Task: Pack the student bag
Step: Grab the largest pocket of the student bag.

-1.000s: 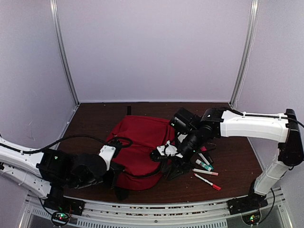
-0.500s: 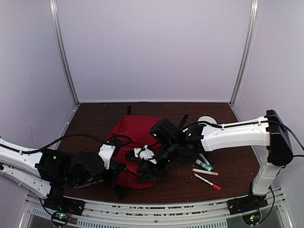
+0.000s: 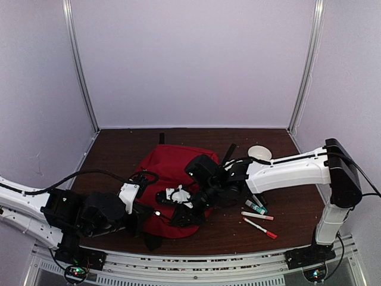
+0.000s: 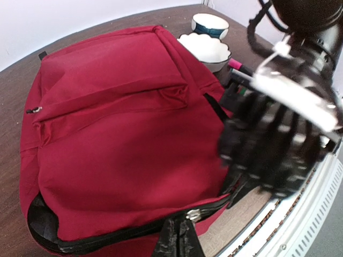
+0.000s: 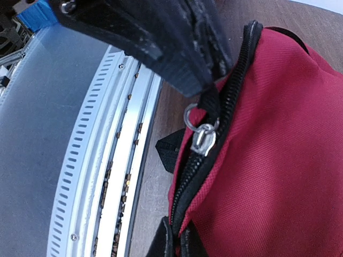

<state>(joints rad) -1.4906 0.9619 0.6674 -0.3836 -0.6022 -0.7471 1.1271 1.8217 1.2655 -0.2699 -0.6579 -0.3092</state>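
Note:
The student bag (image 3: 169, 167) is a large red backpack lying flat mid-table, its black zipper running along the near edge. In the left wrist view my left gripper (image 4: 179, 242) is shut on the black pull beside the metal zipper slider (image 4: 193, 215). My right gripper (image 5: 179, 245) is shut on the bag's (image 5: 284, 134) zipper edge, just below the slider (image 5: 203, 140). The left gripper's fingers (image 5: 161, 37) hang over that slider. From above, the right gripper (image 3: 178, 215) reaches over the bag's near right corner, close to the left gripper (image 3: 141, 218).
A white bowl (image 4: 206, 48) and a blue-rimmed bowl (image 4: 210, 24) stand beyond the bag's far right corner. Markers (image 3: 258, 215) lie on the table right of the bag. The metal front rail (image 5: 107, 160) runs close to the bag's near edge.
My right arm swung left across the bag to its near edge, and its jaws closed on the zipper edge. The left arm has barely moved and stays shut.

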